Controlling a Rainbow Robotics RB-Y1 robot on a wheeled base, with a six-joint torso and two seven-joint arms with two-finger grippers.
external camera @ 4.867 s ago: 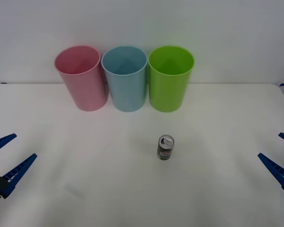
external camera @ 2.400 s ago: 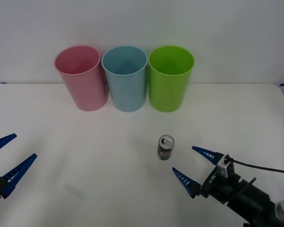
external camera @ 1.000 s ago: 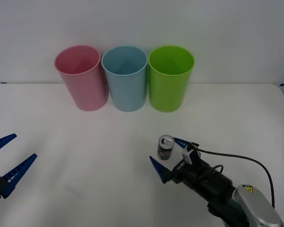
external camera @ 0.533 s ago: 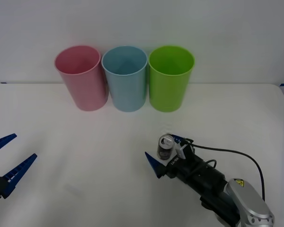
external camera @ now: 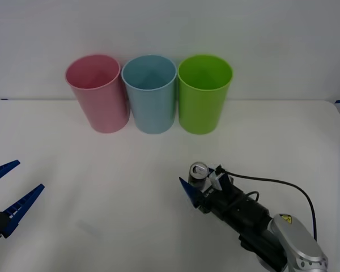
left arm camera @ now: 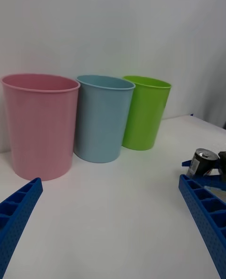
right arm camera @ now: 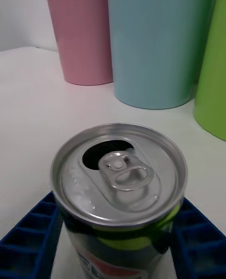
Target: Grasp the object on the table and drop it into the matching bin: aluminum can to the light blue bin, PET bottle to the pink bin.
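In the front view, 3 tall bins stand in a row at the far side of the white table (external camera: 73,170): the pink bin (external camera: 97,93) on the left, the light blue bin (external camera: 150,93) in the middle and a bright green bin (external camera: 203,93) on the right, each just beside the next. The aluminum can (external camera: 198,173) stands upright on the table, nearer than the green bin and well apart from all 3. The right gripper (external camera: 199,186) reaches in from the near right, its 2 blue fingers closing in on either side of the can but not yet holding it. The left gripper (external camera: 4,195) hangs at the near left edge, its fingers spread wide and holding nothing. In the right wrist view, the can (right arm camera: 117,185) sits between the blue ribbed fingers (right arm camera: 33,232), which are closing in on both of its sides; its silver top with pull tab faces up, and the pink bin (right arm camera: 80,29), light blue bin (right arm camera: 155,39) and green bin (right arm camera: 212,72) rise beyond it. In the left wrist view, the left gripper's fingers (left arm camera: 205,215) stand far apart, the 3 bins line the far side, and the can (left arm camera: 201,162) shows at the right with a blue finger beside it.
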